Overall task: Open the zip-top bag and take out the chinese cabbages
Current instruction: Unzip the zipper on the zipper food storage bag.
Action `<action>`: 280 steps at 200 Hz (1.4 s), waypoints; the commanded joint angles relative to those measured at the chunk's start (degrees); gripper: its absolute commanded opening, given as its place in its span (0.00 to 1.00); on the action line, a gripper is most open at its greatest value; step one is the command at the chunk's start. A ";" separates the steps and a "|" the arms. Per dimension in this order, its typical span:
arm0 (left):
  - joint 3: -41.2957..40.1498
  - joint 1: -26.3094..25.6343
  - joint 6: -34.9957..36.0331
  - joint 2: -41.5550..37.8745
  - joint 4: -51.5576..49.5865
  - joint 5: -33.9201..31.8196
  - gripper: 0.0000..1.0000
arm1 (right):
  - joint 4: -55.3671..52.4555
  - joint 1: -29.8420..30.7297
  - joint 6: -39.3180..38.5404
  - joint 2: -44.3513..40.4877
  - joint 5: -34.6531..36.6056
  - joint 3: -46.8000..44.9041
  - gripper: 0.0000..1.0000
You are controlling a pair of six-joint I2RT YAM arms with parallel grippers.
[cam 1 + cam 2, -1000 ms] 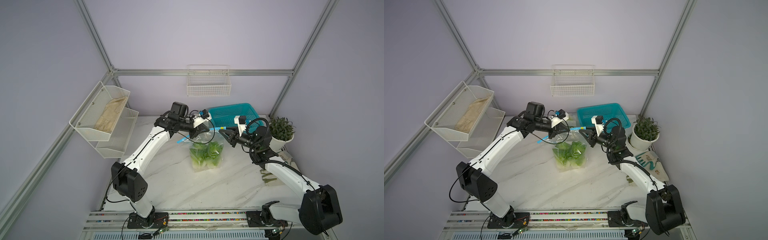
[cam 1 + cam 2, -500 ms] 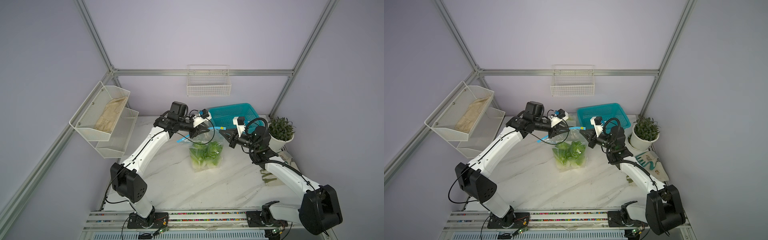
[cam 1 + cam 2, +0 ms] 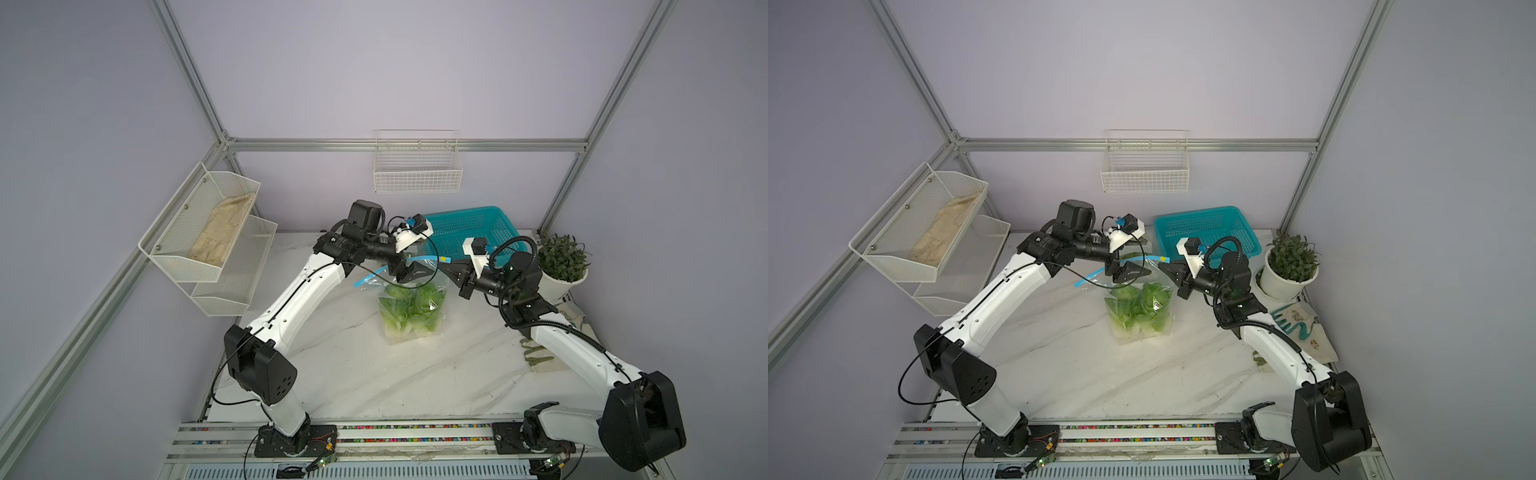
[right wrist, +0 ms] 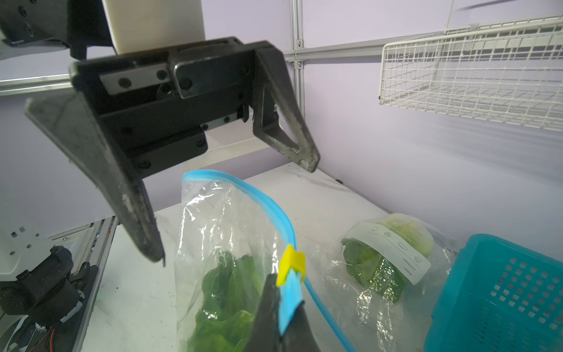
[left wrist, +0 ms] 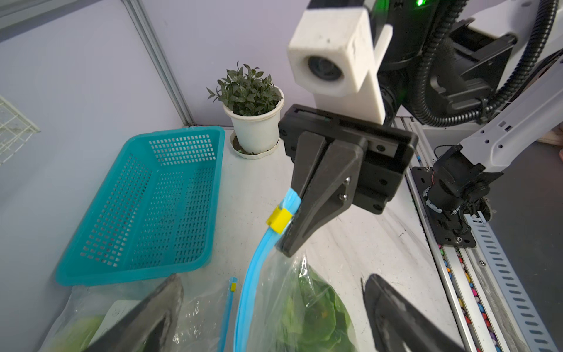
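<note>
In both top views we're seeing zip-top bag (image 3: 434, 291) w/ chinese cabbages (image 3: 409, 309) standing mid-table. L wrist: right gripper (image 5: 288, 248) is pinching blue zip strip (image 5: 253, 274) by yellow slider (image 5: 278, 220). R wrist: left gripper (image 4: 234, 213) is hanging spread over bag mouth; we're thinking grab opposite lip, pull gently.

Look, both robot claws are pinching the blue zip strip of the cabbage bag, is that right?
Not quite. Only the right gripper is pinching the blue zip strip of the zip-top bag, beside the yellow slider. The left gripper is open, its jaws wide apart above the bag's top, as the right wrist view shows.
</note>
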 commanded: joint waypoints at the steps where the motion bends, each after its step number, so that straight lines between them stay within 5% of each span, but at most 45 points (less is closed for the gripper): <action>1: 5.15 -0.61 -1.72 1.56 -0.12 2.31 0.92 | -2.19 -0.14 -3.60 -1.07 -3.26 1.51 0.00; 66: 6.65 -2.47 -1.85 3.10 -1.90 1.95 0.86 | -2.32 -0.14 -3.69 -0.55 -7.08 2.54 0.00; 133: 6.99 -2.54 -1.54 3.80 -2.64 3.73 0.50 | -2.86 -0.14 -3.52 -0.85 -7.22 2.60 0.00; 280: 8.08 -2.67 -2.25 4.84 -4.14 5.49 0.13 | -2.21 -0.13 -2.85 -0.93 -4.04 2.10 0.00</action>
